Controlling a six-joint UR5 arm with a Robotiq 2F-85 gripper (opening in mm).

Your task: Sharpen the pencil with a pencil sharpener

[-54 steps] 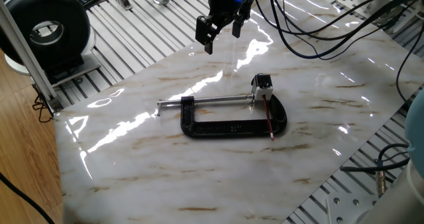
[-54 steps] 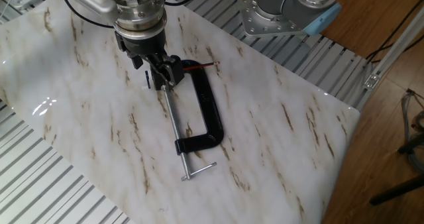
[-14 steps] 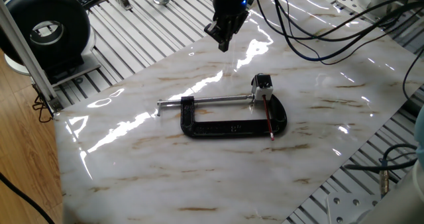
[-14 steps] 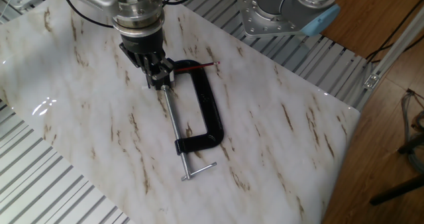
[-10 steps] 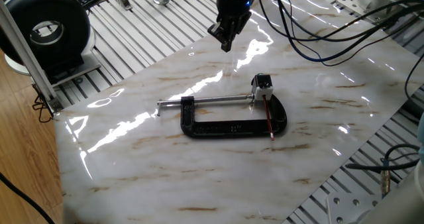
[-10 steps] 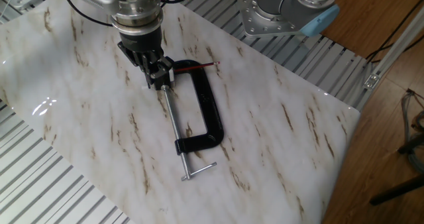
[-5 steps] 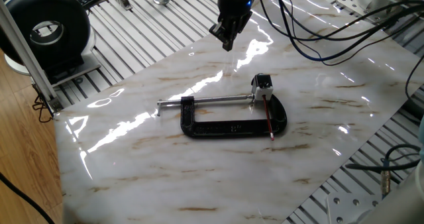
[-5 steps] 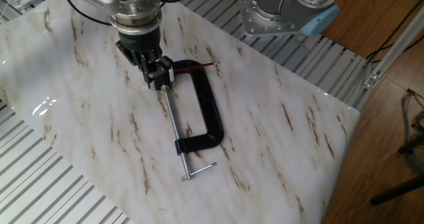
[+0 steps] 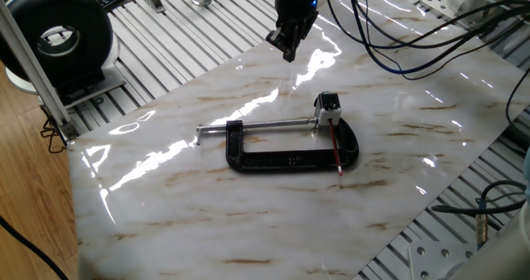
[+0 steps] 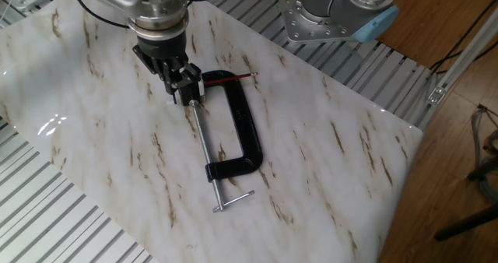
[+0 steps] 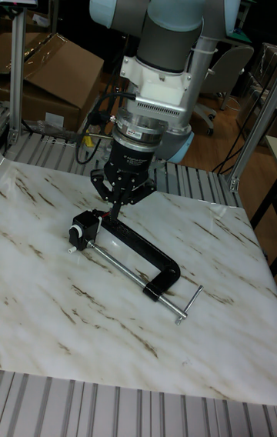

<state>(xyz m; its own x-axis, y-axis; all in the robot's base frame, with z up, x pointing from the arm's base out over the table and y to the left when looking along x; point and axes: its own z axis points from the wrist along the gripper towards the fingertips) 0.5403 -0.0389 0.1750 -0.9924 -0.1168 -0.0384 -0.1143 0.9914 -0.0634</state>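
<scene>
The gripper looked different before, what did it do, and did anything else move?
The gripper closed its jaws on nothing and drifted a little right in the one fixed view, above the table. The pencil, pencil sharpener and black clamp stayed put.

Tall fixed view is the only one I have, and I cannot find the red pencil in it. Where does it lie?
Observer: In one fixed view the pencil lies flat across the open end of the black clamp. Its far end meets the pencil sharpener.
Operator: In my view the gripper seems to touch the clamp near the sharpener. Is it really so close?
Observer: No. In one fixed view the gripper hangs well apart from the sharpener and the clamp, on the far side of them, with its fingers together and nothing between them.
</scene>
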